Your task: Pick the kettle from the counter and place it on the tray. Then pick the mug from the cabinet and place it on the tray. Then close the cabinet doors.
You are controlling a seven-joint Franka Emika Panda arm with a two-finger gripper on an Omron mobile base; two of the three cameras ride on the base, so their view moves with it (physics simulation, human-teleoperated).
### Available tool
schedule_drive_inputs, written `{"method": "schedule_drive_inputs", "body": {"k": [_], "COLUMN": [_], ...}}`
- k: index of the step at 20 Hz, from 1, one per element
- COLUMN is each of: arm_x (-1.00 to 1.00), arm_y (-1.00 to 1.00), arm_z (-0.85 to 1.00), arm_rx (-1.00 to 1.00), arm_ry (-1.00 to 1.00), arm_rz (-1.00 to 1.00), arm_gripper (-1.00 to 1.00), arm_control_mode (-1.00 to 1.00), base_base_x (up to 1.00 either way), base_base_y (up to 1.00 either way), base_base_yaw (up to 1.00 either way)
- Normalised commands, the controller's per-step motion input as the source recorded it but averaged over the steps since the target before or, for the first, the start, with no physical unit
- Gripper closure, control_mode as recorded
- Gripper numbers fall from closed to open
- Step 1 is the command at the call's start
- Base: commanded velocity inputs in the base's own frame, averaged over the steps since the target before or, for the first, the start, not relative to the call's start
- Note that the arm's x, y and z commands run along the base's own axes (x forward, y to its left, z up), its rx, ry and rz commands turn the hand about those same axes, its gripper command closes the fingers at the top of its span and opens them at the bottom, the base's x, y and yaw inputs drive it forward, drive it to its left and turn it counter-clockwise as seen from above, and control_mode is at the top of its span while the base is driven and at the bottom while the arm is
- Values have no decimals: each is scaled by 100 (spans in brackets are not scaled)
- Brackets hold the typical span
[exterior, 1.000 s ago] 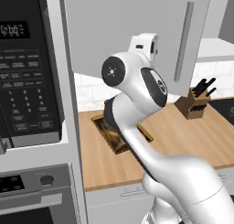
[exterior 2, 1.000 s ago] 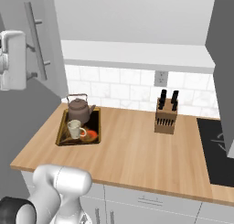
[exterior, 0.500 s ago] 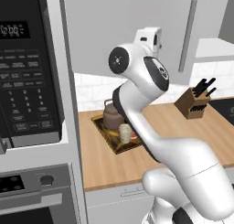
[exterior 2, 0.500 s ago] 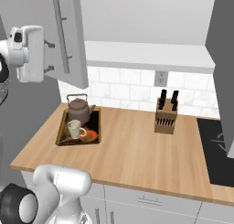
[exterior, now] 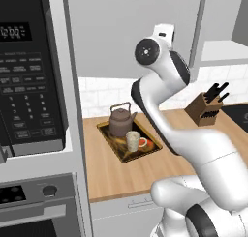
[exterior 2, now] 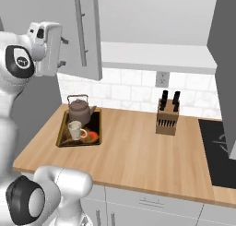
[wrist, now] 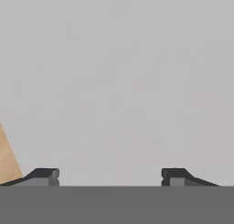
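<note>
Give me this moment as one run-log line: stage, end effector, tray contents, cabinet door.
stage: closing doors | end effector: open, empty, at flat light grey cabinet door | dark rectangular tray: brownish-grey metal kettle, cream mug | door: ajar

Arm swung up and right in the left base view, uncovering kettle point(exterior: 121, 120), mug point(exterior: 133, 140) and tray point(exterior: 115, 145). Hand point(exterior 2: 62, 52) pushed in toward cabinet door point(exterior 2: 90, 31). Door swung further toward closed. Fingers spread slightly less wide.
</note>
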Motion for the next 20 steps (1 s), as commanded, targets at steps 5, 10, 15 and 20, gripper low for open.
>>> {"method": "schedule_drive_inputs", "body": {"k": [5,10,15,20], "arm_x": [46,51,61,49], "arm_y": [-19,0,0,1], "arm_z": [-7,-28,-26,-13], "arm_rx": [18,10,8,1], "arm_ry": [-6,-11,-14,-4], "arm_rz": [28,29,28,22], "arm_gripper": [-100,-100,-100,-100], "arm_control_mode": [-100,-100,-100,-100], "base_base_x": [0,0,0,0], "base_base_y": [0,0,0,0], "base_base_yaw": [0,0,0,0]}}
